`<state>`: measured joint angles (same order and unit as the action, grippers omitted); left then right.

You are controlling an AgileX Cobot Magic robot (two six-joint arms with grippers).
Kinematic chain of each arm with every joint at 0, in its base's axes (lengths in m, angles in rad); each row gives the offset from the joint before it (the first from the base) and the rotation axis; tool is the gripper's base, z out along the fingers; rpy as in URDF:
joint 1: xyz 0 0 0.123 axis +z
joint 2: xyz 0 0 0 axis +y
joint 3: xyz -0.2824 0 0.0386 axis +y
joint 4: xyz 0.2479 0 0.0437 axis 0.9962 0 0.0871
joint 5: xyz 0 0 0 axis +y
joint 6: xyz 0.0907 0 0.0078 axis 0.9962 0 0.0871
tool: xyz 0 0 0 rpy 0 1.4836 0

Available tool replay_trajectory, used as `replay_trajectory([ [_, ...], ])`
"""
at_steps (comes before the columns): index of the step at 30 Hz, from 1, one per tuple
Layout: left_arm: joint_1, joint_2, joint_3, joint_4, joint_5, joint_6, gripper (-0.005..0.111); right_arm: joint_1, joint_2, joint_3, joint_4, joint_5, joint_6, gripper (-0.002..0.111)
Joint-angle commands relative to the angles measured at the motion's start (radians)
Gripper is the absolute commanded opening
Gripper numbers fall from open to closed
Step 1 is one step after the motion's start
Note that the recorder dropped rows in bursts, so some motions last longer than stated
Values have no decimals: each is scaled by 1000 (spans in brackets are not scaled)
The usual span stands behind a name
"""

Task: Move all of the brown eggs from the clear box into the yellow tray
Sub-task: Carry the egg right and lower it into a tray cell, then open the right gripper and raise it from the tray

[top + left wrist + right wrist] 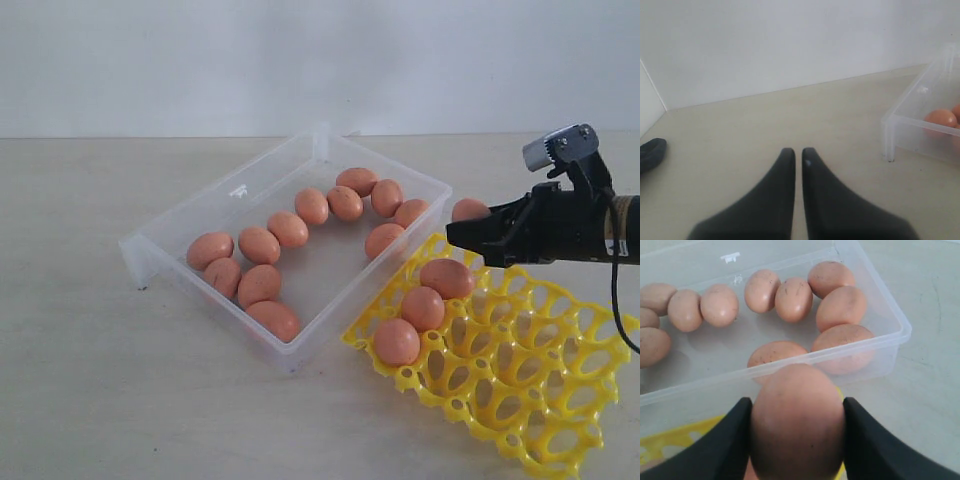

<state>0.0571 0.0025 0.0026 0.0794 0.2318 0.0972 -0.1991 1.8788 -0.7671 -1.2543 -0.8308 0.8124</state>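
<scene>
Brown and smooth, one speckled oval egg is squeezed in the black right pincer, up in the air. Just below the pincer lies the bright yellow plastic tray of round cups, three filled. Next, I think, lower it softly into an empty cup. Beyond the pincer waits the see-through plastic box with more eggs.

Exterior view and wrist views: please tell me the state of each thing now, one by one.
clear box, open, no lid, about twelve brown eggs lying inside.
yellow tray, three seated eggs in cups along one edge, other cups empty.
held egg, lifted, clamped between the jaws.
right gripper, shut on the held egg.
left gripper, shut, holding nothing.
</scene>
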Motion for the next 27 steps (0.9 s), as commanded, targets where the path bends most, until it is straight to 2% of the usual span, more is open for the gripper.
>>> replay_trajectory([
  [1,-7,-3,-3,-5,-7,-3,4,2,50,-4,61,-1,-8,0],
  [18,-7,-3,-3,-5,-7,-3,4,2,97,-4,107,-10,-33,1],
  [20,-7,-3,-3,-5,-7,-3,4,2,97,-4,104,-10,-24,7],
  [25,-7,-3,-3,-5,-7,-3,4,2,97,-4,92,-10,-8,40],
  [27,-7,-3,-3,-5,-7,-3,4,2,97,-4,92,-10,-8,47],
])
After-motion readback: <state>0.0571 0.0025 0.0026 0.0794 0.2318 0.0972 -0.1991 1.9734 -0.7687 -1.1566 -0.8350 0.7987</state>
